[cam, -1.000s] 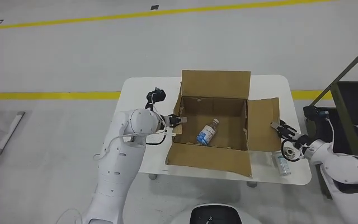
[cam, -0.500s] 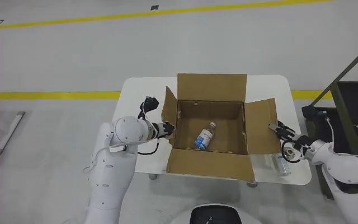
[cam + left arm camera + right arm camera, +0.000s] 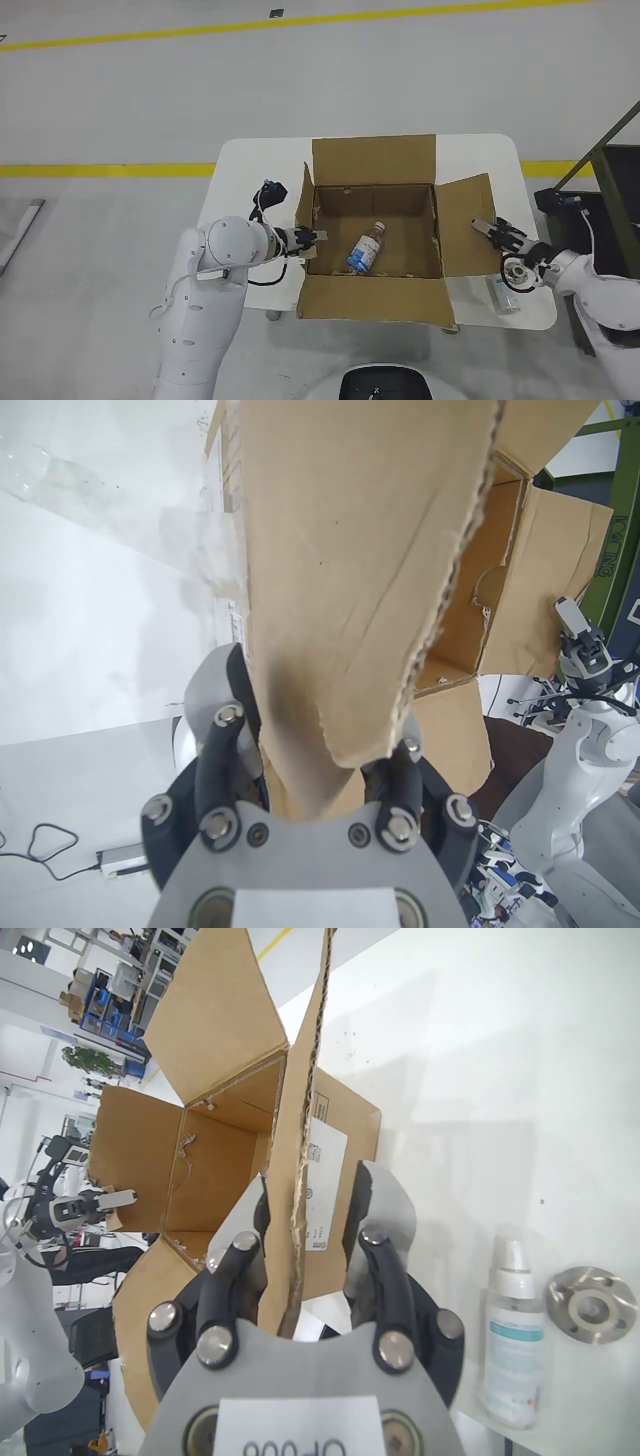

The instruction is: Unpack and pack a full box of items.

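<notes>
Left gripper [image 3: 320, 700]: fingers spread apart, and the corner of the left flap [image 3: 350, 575] pokes in between them
Right gripper [image 3: 312, 1188]: fingers apart too, one on each side of the right flap [image 3: 290, 1153]; one finger sits well off the cardboard, so it is not squeezing
Box [image 3: 370, 298]: brown cardboard, open at the top, sitting in the middle of the white table [image 3: 255, 160]
Bottle [image 3: 365, 247]: small, with a blue label, lying on its side on the box floor
Spray bottle [image 3: 512, 1333]: lying on the table outside the box, on the right side
Metal ring [image 3: 587, 1305]: round and flat, just beside the spray bottle
</notes>
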